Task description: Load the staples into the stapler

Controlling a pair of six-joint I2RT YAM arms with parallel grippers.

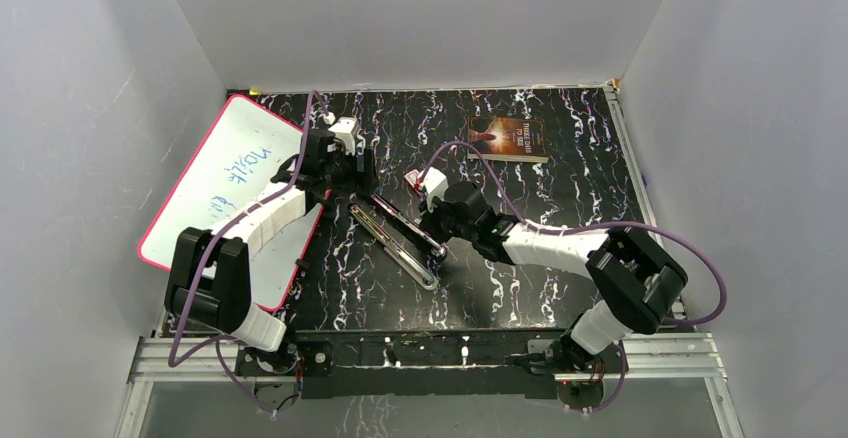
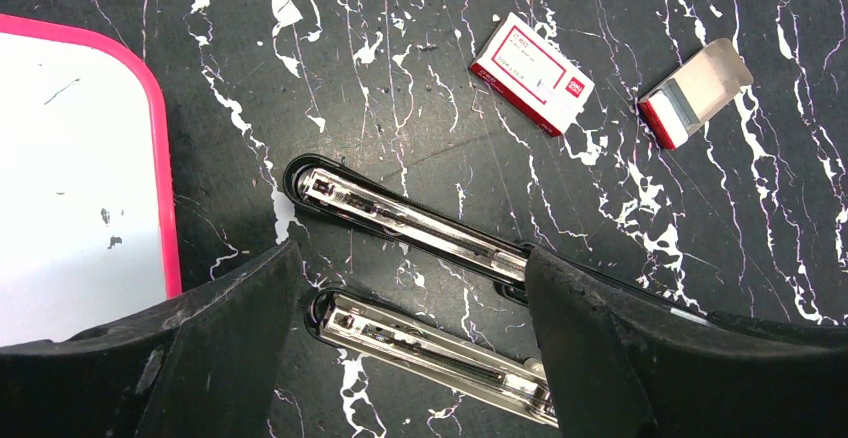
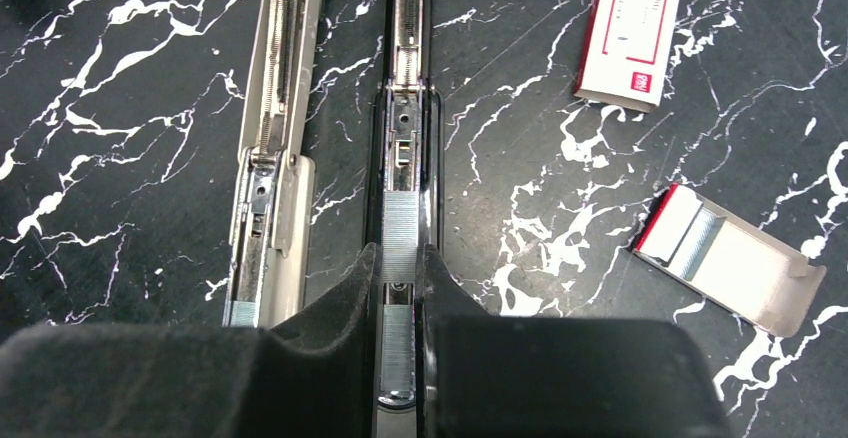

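Right gripper point(image 3: 398, 268) clamped on a strip of staples point(image 3: 400, 223) at lower centre of the right wrist view. The strip lies in the magazine channel of the opened black stapler point(image 3: 405, 108). Left gripper point(image 2: 410, 258): jaws wide apart over the two staplers, lower centre of its own view.

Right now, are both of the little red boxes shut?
No, one red box looks shut, but the other box lies open with silvery staples showing inside.
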